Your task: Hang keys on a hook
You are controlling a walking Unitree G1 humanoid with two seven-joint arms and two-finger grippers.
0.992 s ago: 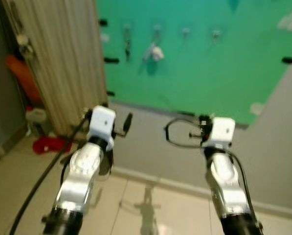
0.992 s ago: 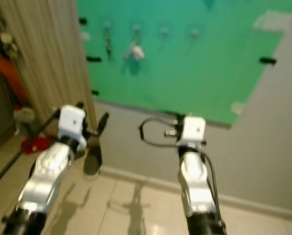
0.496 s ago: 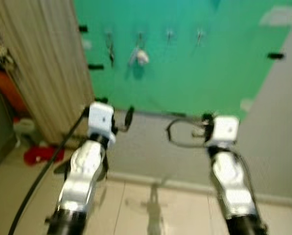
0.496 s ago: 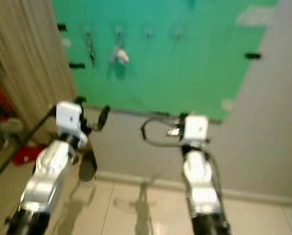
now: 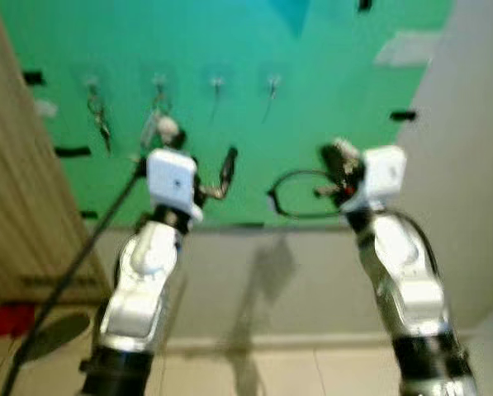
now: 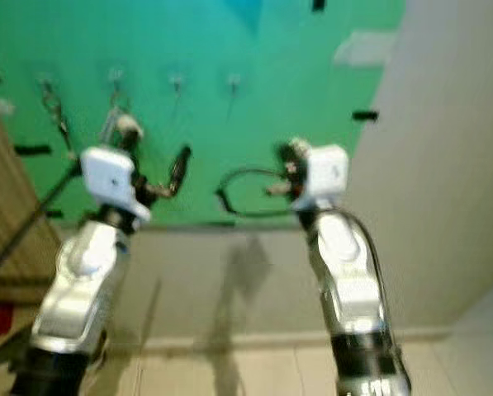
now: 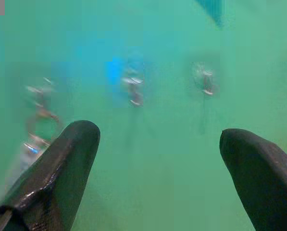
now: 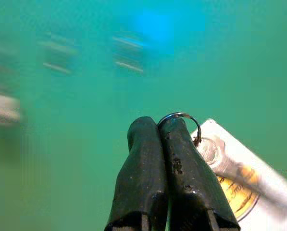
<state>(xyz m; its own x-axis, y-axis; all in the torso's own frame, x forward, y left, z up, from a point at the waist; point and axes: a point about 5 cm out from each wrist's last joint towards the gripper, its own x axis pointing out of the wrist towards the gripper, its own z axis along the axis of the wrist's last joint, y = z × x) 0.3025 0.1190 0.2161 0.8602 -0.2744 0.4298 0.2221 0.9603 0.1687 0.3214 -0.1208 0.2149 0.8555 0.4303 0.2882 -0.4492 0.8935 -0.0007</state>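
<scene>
The robot has closed in: the green board (image 5: 329,124) now looms nearer. Right gripper (image 8: 158,126) jaws clamp the keys (image 8: 230,163); left gripper (image 7: 157,168) jaws apart. The hooks (image 5: 272,82) are within approach.

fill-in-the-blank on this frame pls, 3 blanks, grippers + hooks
The right gripper is shut on a key ring carrying a silver ____.
The left gripper's fingers are spread ____.
The row of hooks is mounted on a ____ board.

Missing words: key; open; green
</scene>
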